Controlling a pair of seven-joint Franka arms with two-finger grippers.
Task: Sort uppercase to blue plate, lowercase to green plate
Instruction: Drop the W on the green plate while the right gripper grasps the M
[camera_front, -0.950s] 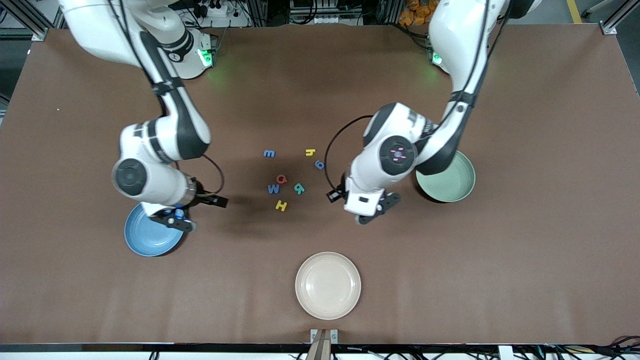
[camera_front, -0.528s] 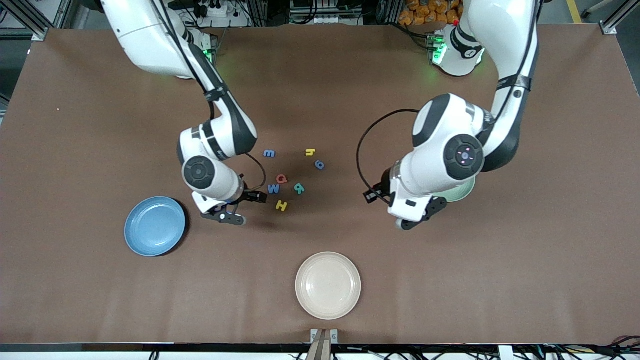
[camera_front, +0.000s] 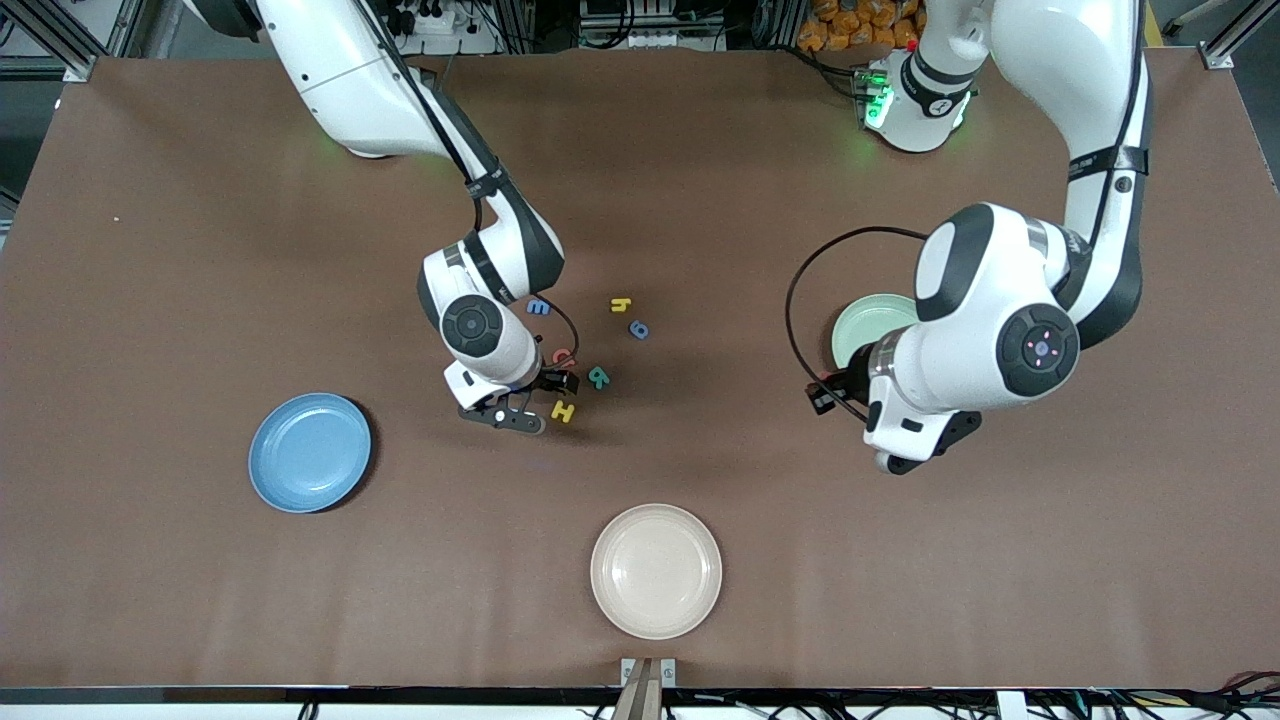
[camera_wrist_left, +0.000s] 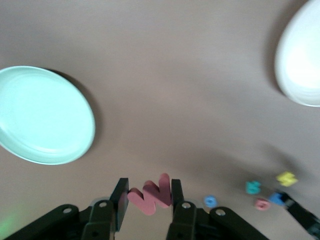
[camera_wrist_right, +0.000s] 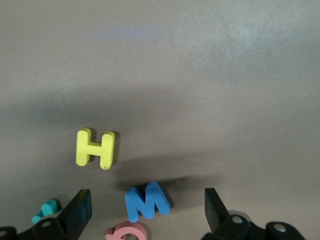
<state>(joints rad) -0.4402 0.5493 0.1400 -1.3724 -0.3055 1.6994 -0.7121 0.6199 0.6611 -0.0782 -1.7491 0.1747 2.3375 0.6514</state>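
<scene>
the left claw (camera_wrist_left: 147, 202) pinches a red foam letter (camera_wrist_left: 150, 194) by its outer side edges, up in the air over bare brown tabletop (camera_front: 200, 250) beside the green plate (camera_front: 868, 325), while the right claw (camera_wrist_right: 145, 212) hangs with fingers wide over the blue w (camera_wrist_right: 146, 200), beside the yellow h (camera_front: 563, 410) and red q (camera_front: 562, 356). the blue plate (camera_front: 309, 452) sits empty toward the right arm's end, well apart; these letters look light, soft and thin, so a gentle pinch across the w's outer strokes seems best

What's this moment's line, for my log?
left tool: shut on red foam letter beside green plate; right tool: open over blue foam W
</scene>
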